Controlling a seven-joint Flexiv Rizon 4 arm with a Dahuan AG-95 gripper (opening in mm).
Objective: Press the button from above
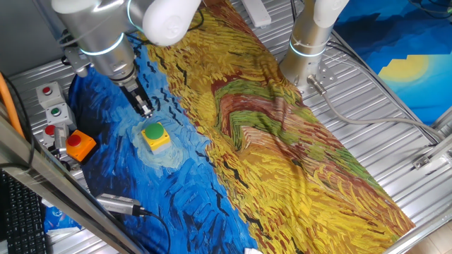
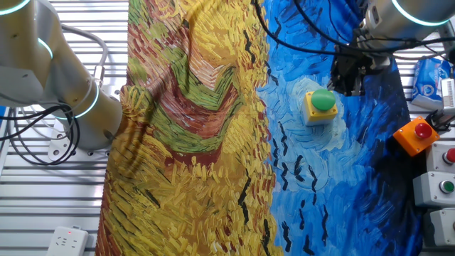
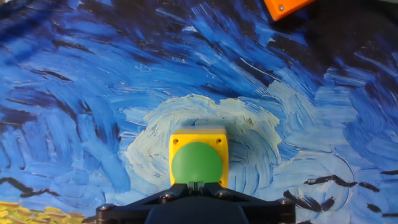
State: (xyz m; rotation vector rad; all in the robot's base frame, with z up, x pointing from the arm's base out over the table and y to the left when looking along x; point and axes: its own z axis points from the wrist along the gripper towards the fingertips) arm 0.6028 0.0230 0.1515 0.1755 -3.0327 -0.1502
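A green dome button [image 3: 196, 163] in its yellow box [image 3: 199, 140] sat on a cloth [image 1: 282, 134] of swirling blue and gold brushstrokes beneath the black gripper [image 1: 145, 109].

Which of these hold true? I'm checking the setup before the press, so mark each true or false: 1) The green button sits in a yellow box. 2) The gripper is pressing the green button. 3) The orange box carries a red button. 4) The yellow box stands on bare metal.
1) True: the green button sits in the yellow box.
2) False: the gripper is above and beside it, not touching.
3) True: the orange box has a red button on top.
4) False: the yellow box stands on the painted cloth.
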